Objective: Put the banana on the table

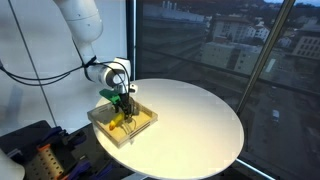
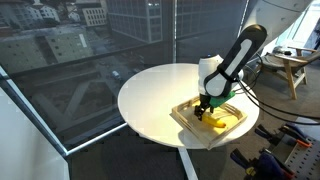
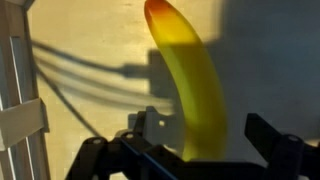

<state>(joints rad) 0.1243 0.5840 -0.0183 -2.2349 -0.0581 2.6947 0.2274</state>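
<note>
A room walled with tall windows (image 1: 230, 40) looks out over city buildings, and a large round white table (image 1: 200, 115) fills the middle of both exterior views. At the far left of an exterior view the white robot arm (image 1: 80, 20) bends down from above. Below it, a shallow square beige tray (image 1: 98, 117) sits on the table's left edge. The gripper (image 1: 122, 98) hangs low over the tray. To the right, the rest of the tabletop stretches away bare. In the wrist view, going left to right, the tray's pale wall comes first, then the tray floor crossed by cable shadows. Next is one dark finger (image 3: 95, 155), then the banana (image 3: 190, 90), then the other dark finger. The banana lies on the tray floor, not yet on the table. Its long axis runs straight away from the camera, with a reddish-dark tip at the top of the view. Its near end passes down between the two fingers. The jaws stand spread wide, one on each side of the fruit. There is a clear gap on both sides and nothing is pinched. The line between the fingers crosses the banana's length roughly at right angles. Closing would therefore likely squeeze it across its narrow width. The open tabletop lies just beyond the tray's rim.
</note>
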